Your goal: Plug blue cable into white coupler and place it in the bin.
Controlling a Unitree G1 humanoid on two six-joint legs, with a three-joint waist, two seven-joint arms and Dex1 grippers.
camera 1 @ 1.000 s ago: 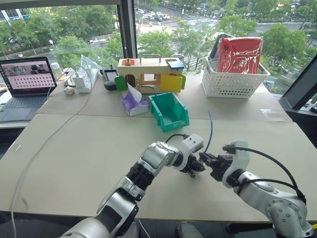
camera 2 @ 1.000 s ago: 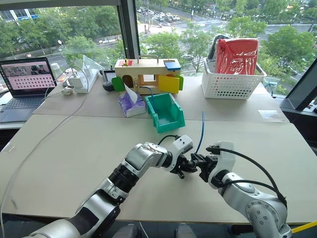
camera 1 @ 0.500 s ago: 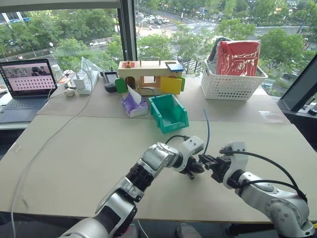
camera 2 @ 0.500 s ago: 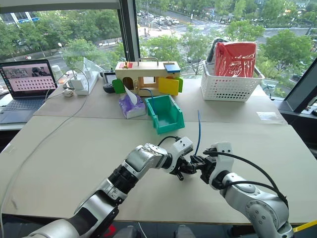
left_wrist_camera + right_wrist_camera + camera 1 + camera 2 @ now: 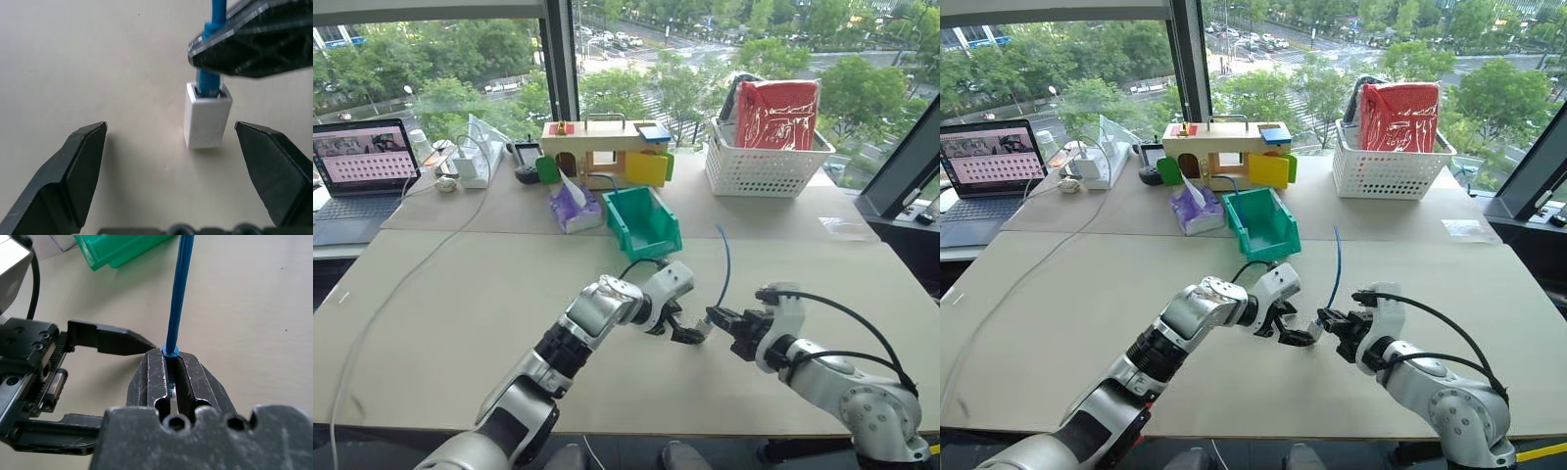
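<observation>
The thin light-blue cable (image 5: 180, 293) has its end seated in the socket of the small white boxy plastic coupler (image 5: 207, 116), and the joined pair hangs over the near middle of the pale tabletop (image 5: 460, 294). From the plug the cord rises in a slim curve toward the far side. The right gripper (image 5: 168, 382) is clamped on the cable just behind the plug, its two black fingers pressed together with the cord between them. The coupler sticks out past those fingers toward the left.

The left gripper (image 5: 188, 161) faces it from the left, its fingers (image 5: 78, 171) spread wide on either side of the coupler without touching it.

Farther back, a little left of the cord, an open green plastic bin (image 5: 644, 220) stands on the table. Just left of the bin lies a purple tissue pack (image 5: 572, 208), and behind them sits a wooden toy house with coloured panels (image 5: 604, 150). A white latticed basket holding a red bag (image 5: 766, 137) stands at the far right. At the far left an open laptop (image 5: 362, 176) rests beside a white power strip (image 5: 470, 162).
</observation>
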